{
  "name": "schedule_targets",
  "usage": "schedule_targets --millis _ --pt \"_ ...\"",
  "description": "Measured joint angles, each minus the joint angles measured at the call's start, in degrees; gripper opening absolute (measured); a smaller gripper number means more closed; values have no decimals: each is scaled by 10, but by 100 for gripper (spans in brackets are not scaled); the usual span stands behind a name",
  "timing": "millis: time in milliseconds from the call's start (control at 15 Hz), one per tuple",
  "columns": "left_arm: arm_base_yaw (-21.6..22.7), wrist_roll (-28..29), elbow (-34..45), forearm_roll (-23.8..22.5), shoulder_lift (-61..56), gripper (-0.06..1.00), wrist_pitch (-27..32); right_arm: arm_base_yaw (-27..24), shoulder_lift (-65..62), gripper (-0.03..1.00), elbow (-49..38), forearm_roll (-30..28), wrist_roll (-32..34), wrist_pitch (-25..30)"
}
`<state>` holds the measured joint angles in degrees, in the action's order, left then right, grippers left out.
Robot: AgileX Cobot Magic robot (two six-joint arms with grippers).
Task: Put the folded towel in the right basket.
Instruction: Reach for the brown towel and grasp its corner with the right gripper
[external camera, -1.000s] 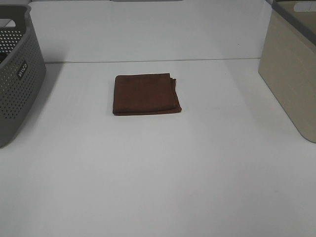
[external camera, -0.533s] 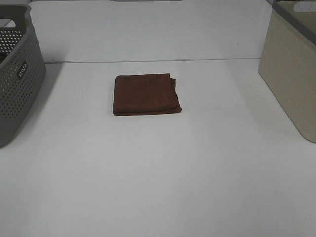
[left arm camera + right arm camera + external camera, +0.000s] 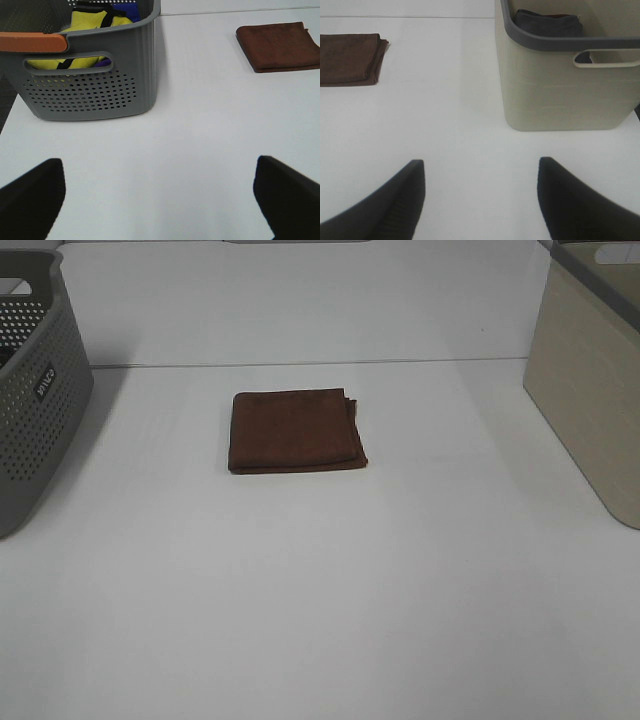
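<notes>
You see a white desk with the folded towel lying near its centre. A grey basket stands at nine o'clock, a beige basket at three.

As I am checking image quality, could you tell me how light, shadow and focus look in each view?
Exterior high view: soft, even light, the towel sharp, a faint shadow beside the grey basket. Left wrist view: the left tool shows as dark, blurred shapes, the basket's holes crisp. Right wrist view: the right tool is likewise dark and soft, the beige basket sharp.

The grey basket bears a small dark label with pale letters, too small to read. Nothing else carries text.
</notes>
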<state>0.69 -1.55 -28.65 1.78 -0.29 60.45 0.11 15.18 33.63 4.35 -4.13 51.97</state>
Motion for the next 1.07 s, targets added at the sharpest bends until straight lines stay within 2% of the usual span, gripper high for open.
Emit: schedule_targets --millis 333,533,667,733,867,1067 --pt "0 0 0 0 0 97 0 0 272 62 143 36 -12 -30" --pt "0 0 0 0 0 97 0 0 435 62 259 76 -52 -29" --pt "0 0 0 0 0 97 0 0 541 62 345 108 -84 -20" --pt "0 0 0 0 0 97 0 0 638 62 432 138 -109 -7" --pt "0 0 0 0 0 97 0 2 707 62 493 159 -117 7" --pt "0 0 0 0 0 97 0 45 836 62 603 165 -125 29"
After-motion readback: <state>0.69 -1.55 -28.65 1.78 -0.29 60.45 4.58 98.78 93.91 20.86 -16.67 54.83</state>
